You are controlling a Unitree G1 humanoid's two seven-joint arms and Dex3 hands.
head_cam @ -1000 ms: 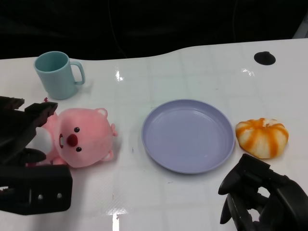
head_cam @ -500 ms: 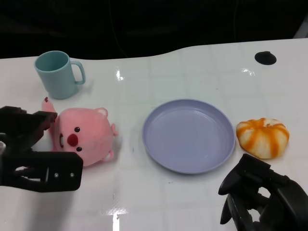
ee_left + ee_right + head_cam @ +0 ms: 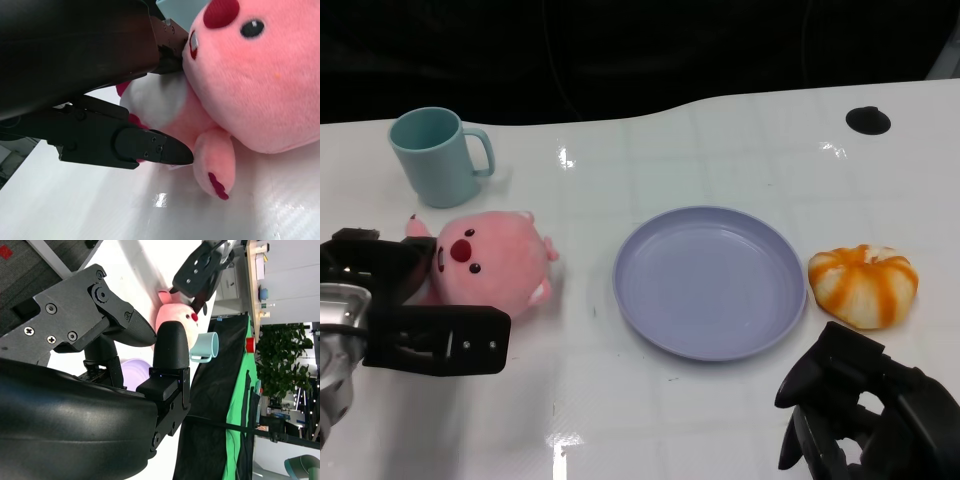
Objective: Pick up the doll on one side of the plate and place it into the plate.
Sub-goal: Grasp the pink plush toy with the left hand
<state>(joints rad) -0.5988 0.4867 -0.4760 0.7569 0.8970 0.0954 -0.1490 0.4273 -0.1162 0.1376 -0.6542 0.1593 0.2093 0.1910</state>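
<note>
The pink plush doll (image 3: 490, 265) lies left of the lavender plate (image 3: 710, 280), with its face toward me. My left hand (image 3: 415, 315) is open around it from the left; in the left wrist view the black fingers (image 3: 150, 150) are spread wide around the doll's (image 3: 250, 85) white belly and side. At the lower right, my right hand (image 3: 865, 415) rests near the table edge, its fingers closed and holding nothing. The right wrist view looks past its own fingers (image 3: 170, 350) to the doll (image 3: 176, 315) and the left hand (image 3: 202, 265).
A teal mug (image 3: 435, 155) stands behind the doll at the back left. An orange-and-white striped plush (image 3: 863, 285) lies just right of the plate. A black round spot (image 3: 868, 120) marks the table's far right. Dark space lies beyond the table's back edge.
My left hand has closed in on the doll and rolled it a little, shifting it slightly away from me. The right hand has not moved.
</note>
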